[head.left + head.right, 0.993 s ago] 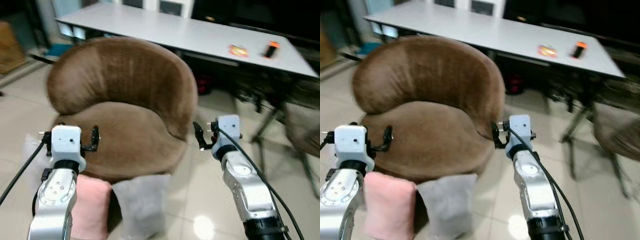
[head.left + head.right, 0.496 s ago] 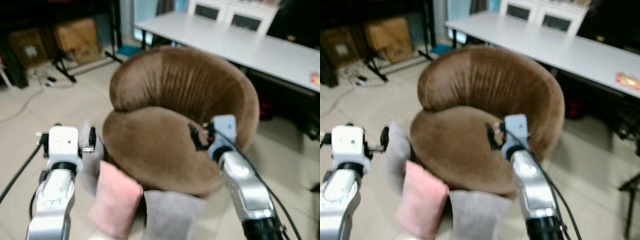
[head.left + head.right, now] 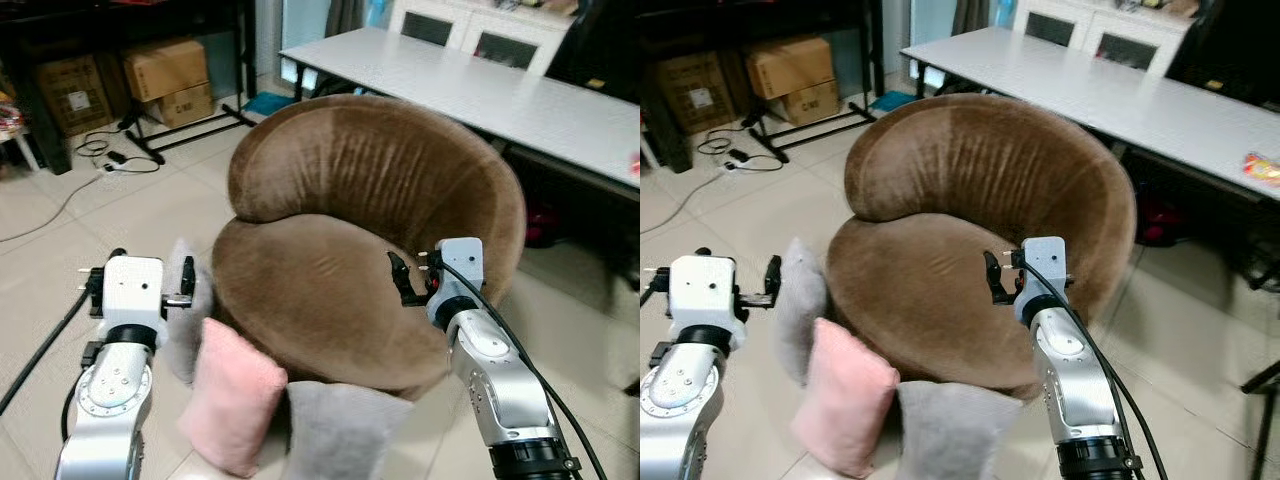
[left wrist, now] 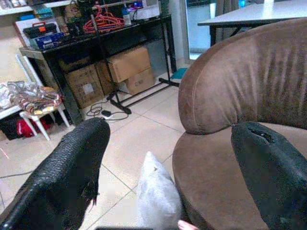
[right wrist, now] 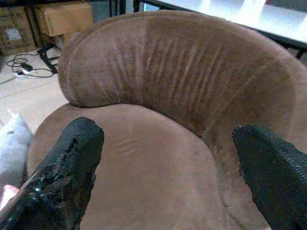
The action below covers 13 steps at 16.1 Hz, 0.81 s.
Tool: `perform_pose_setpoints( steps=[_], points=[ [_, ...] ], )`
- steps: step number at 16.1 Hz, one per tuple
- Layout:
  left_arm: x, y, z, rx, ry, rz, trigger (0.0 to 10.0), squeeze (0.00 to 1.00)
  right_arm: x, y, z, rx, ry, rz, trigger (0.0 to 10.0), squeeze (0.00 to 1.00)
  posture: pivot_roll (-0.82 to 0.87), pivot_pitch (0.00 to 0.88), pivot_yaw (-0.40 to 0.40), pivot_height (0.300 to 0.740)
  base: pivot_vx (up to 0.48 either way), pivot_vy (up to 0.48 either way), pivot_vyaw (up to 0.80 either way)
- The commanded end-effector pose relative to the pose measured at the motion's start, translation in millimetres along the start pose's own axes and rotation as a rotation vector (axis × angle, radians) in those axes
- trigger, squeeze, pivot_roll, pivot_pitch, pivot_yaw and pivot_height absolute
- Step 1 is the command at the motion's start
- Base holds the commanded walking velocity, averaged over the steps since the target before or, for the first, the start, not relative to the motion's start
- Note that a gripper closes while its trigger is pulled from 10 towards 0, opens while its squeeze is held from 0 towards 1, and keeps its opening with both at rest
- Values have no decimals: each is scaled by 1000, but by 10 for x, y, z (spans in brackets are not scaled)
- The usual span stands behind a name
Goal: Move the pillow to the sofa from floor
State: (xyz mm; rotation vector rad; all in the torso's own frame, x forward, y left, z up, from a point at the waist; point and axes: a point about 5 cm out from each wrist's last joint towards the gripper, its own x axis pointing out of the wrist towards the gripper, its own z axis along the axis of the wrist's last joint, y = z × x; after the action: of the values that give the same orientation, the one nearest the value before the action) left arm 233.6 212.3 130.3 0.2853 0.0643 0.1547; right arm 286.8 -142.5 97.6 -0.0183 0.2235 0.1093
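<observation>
Both grippers gaped wide and held nothing: the left gripper (image 3: 186, 283) at 9 o'clock of the brown sofa (image 3: 370, 250), the right gripper (image 3: 397, 279) over its seat. Three pillows leaned at 7 o'clock: a pink pillow (image 3: 232, 394) between two grey pillows (image 3: 345, 435).

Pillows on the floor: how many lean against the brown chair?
3. A grey fabric pillow at the round brown velvet chair's left, a pink one beside it, another grey one in front. Others may be hidden.

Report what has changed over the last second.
The camera swung left, so the round brown velvet sofa now sits centred and a third, grey pillow shows at its left side. Both grippers, left and right, stay open and raised, holding nothing. The pink pillow and front grey pillow stayed put.
</observation>
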Motion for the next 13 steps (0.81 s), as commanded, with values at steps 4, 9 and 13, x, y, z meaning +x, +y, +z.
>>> perform_pose_setpoints(
  steps=[4,9,13],
  points=[
    [-1,-54,29,-1,-15,-10,10000,0,8,-76,26,-55,-4,-11,10000,0,-57,0,-72,740,0,-480,0],
    [-56,-1,-9,25,-29,-6,10000,0,-15,-80,27,19,-28,-5,10000,0,-48,0,-78,735,0,0,0],
    [-102,50,-42,-18,-18,25,10000,0,-35,-72,44,47,-63,-12,10000,0,-44,0,-76,705,0,0,0]
  ],
)
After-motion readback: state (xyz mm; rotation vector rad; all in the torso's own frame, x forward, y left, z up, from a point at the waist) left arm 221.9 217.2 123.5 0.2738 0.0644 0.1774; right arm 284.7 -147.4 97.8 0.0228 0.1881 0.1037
